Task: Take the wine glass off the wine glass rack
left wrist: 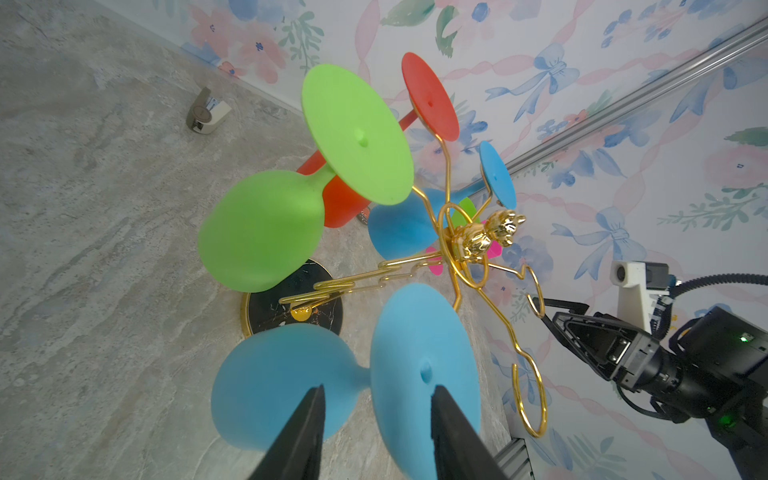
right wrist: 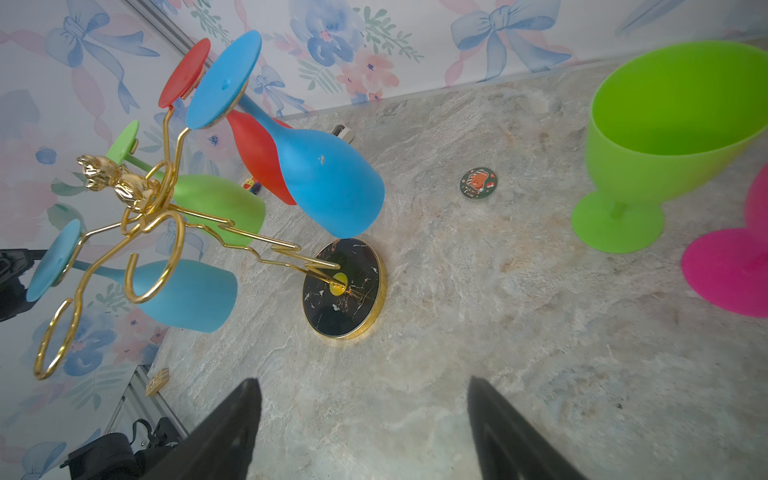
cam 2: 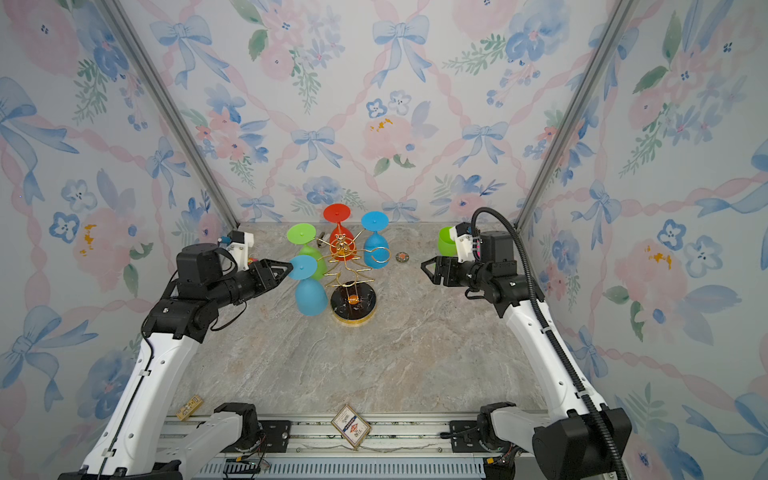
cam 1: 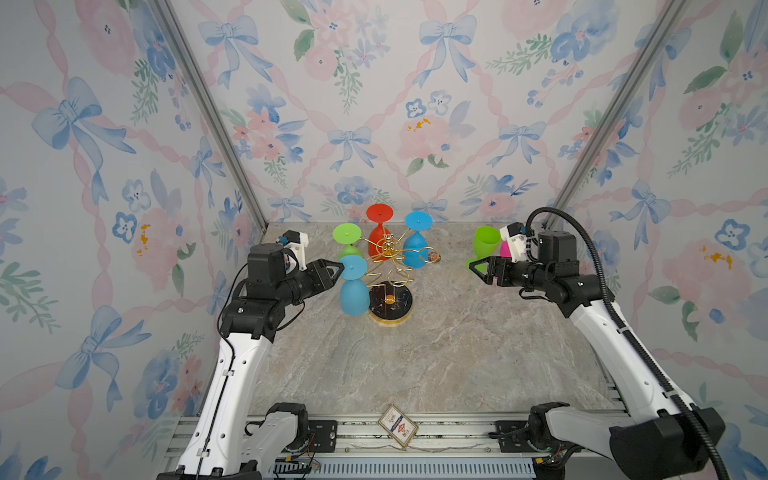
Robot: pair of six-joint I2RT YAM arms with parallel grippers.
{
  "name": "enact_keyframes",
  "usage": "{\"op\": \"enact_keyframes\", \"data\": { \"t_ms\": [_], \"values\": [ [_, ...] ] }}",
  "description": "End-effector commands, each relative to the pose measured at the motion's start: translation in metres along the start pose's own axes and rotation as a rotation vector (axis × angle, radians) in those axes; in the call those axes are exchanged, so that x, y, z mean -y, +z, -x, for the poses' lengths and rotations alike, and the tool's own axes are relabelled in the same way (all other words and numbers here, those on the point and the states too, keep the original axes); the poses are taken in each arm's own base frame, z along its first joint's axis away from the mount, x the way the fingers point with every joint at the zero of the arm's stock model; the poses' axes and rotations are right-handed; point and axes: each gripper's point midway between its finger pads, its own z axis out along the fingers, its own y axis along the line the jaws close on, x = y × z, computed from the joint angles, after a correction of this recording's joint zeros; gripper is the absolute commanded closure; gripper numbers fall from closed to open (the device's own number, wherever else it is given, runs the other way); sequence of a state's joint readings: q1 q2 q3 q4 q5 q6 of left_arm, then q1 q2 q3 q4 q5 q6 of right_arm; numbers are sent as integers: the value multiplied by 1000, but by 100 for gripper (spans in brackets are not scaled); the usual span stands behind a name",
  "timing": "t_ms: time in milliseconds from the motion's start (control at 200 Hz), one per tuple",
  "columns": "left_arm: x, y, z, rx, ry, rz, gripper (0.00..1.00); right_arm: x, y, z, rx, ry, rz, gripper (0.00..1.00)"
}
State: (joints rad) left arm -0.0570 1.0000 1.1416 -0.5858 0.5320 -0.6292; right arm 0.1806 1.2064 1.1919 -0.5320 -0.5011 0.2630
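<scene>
Grasping step: left fingers (left wrist: 303, 432), part-open, straddle the foot rim of the near blue wine glass (left wrist: 270, 386); next they should pinch it and slide it off the rack (left wrist: 473, 241).

txt: none legible | card (cam 1: 397, 427) on front rail: print too sm. | rnd badge (right wrist: 478, 183): lettering blurred

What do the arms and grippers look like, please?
The left arm and right arm have white shells, black joints and white wrist camera mounts. The left gripper and right gripper are black with triangular fingers. A black ribbed hose runs along the right arm.
</scene>
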Motion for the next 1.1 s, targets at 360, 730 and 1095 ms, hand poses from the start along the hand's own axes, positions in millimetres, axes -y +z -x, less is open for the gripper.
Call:
{"op": "enact_keyframes", "data": {
  "t_ms": [360, 730, 1095],
  "values": [
    [6, 5, 0, -36, -25, -66, 73, 0, 14, -11, -26, 28, 15, 20],
    [8, 5, 1, -39, -38, -82, 90, -1, 14, -14, -32, 26, 19, 20],
    [14, 1, 7, -27, -36, -96, 95, -1, 14, -18, -35, 29, 21, 20]
  ]
}}
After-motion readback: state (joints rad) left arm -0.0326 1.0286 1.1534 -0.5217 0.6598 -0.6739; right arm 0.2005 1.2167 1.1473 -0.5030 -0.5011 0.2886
